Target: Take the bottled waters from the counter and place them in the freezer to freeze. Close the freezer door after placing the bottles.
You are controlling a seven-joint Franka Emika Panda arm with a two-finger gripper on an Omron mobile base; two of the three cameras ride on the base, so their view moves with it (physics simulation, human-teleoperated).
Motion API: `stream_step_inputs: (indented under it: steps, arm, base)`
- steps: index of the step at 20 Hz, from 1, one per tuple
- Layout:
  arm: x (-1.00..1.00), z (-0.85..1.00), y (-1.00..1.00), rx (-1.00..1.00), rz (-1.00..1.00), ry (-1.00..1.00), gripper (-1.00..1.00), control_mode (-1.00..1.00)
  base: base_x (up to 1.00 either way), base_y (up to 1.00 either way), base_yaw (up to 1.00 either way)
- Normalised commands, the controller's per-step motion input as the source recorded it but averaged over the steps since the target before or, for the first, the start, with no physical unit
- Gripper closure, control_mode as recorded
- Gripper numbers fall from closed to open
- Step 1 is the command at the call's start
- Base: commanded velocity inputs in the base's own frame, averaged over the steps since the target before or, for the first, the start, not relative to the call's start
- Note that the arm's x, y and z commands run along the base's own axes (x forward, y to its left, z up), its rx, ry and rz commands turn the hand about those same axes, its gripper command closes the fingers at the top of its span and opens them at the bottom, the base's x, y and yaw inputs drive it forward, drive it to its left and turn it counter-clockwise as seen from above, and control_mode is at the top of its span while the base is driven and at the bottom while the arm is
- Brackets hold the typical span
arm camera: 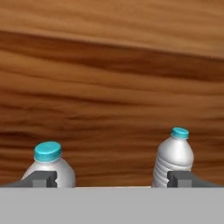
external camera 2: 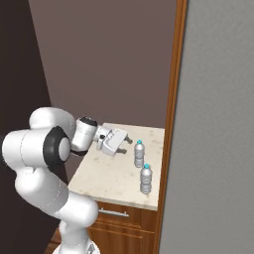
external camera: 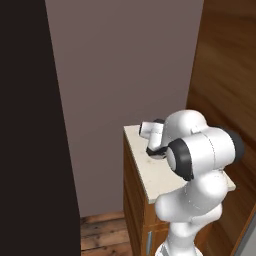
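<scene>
Standing beyond open jaws: bottled waters [external camera 2: 142,168]

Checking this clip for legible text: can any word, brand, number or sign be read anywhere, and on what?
None can be read.
Nearer water bottle: pale label, no print legible.
Farther water bottle: the same, label too small and blurred.
Counter, wooden panel and grey wall: no lettering or signs.

We see flat, even rendered light, slightly soft focus, a near-black unlit panel [external camera: 30,125] at left, no glare.
</scene>
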Motion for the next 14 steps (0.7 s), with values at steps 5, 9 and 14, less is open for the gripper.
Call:
stream_step_inputs:
  steps: [5, 9, 14]
  arm:
    - [0.12, -0.15, -0.01, 0.00, -0.01, 0.00, -1.00, -1.00]
    - [0.10, -0.12, 0.00, 0.00, 0.00, 0.00, -1.00, -1.00]
    - [0.13, -0.11, 0.00, 0.00, 0.00, 0.00, -1.00, -1.00]
  base:
    - [0.00, 0.00, 0.00]
    - [0.00, 0.00, 0.00]
    - [0.00, 0.00, 0.00]
